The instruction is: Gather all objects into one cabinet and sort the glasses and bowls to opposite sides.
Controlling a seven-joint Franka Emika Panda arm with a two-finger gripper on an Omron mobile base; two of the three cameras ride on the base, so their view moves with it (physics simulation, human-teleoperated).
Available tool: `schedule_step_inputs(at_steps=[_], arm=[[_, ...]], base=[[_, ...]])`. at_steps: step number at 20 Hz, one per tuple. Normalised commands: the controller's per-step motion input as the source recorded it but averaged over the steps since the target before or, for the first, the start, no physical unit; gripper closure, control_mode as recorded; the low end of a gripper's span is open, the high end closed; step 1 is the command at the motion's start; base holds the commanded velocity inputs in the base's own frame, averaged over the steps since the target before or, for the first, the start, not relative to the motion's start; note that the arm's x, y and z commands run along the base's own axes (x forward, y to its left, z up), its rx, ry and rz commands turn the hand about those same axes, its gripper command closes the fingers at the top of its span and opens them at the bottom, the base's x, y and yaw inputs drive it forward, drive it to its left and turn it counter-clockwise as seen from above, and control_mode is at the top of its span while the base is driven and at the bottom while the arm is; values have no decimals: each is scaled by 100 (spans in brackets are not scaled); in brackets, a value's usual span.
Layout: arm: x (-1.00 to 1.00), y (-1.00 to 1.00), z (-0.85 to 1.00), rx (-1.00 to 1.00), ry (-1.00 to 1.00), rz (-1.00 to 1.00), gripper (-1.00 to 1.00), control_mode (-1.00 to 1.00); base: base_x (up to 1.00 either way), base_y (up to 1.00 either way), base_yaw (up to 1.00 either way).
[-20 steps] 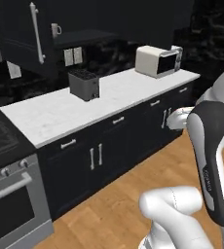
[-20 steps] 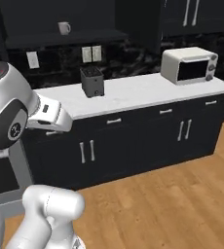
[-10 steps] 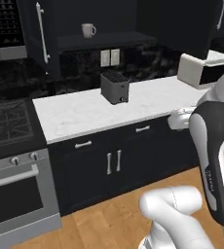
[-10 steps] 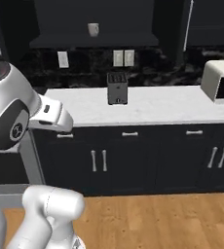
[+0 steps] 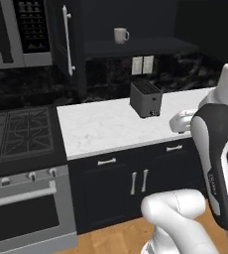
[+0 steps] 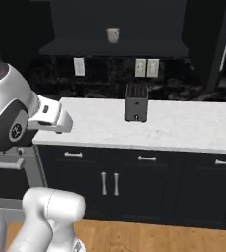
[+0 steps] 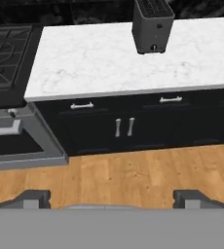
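Your gripper [image 7: 111, 197] hangs with jaws spread wide, holding nothing. A black toaster [image 5: 145, 99] sits on the white countertop [image 5: 106, 126]. The pale mug [image 5: 120, 35] stands on the shelf above.

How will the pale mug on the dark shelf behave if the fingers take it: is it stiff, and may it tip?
The mug looks rigid, probably ceramic, so likely stiff and breakable if dropped. It stands upright on the shelf and is about as wide as tall, so a push would probably slide it, not tip it. Its side handle may turn it off-centre in a grasp.
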Motion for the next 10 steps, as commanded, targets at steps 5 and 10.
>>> schedule_step_inputs(at_steps=[5, 10], arm=[[0, 0, 0, 0, 0, 0, -100, 100], [0, 0, 0, 0, 0, 0, -100, 100]], base=[[57, -67, 22], [41, -73, 16]])
